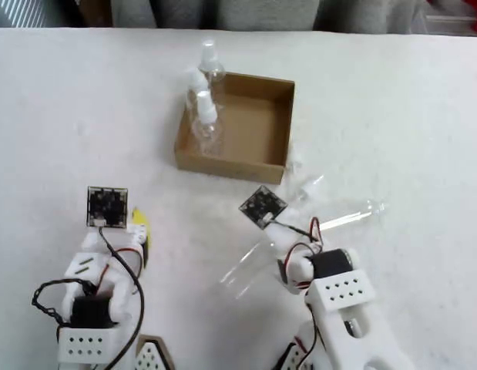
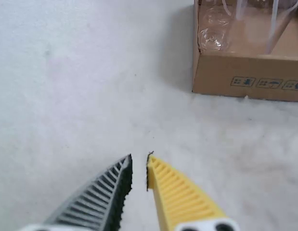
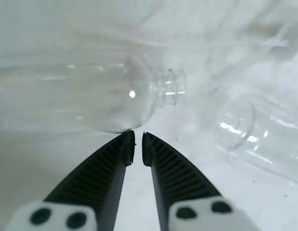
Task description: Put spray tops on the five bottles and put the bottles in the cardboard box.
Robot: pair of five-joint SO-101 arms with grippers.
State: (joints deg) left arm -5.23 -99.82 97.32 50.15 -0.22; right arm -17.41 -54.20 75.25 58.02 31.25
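White tabletop [image 1: 61, 116] all round, with cardboard box [image 1: 232, 164] at mid-table. Standing inside the box, along the wall on the left arm's side: three capped bottles [image 1: 205, 117], spray tops on. Lying outside the box, off its near wall on the right arm's side: two bottles with no tops fitted. Of these, nearer bare bottle [image 3: 76, 94] on its side, threaded neck exposed, just past the tips of the right gripper [image 3: 138, 138]; second bare bottle [image 3: 257, 130] close beside it, also lying down. Jaws there closed to a thin slit, gripping nothing, aimed at the nearer bottle's shoulder. Same for left gripper [image 2: 139, 161]: narrowed to a slit, empty, over bare table short of the box's corner, well apart from both loose bottles.

Judged risks: round, light, clear plastic, so likely to roll or skid away if prodded by closed tips rather than straddled; needs a wider opening before any approach. Liable to knock into the second bottle and scatter both farther from the box. See-through walls hard to read, so easy to pinch off-centre and squirt the bottle out.

Just off the box's near corner, a small pale thing [image 1: 309, 185], possibly a loose spray top, too faint to call. A loose spray top between the loose bottles and the box. Inside, free floor beside the three standing bottles, though easy to topple them when lowering another in.
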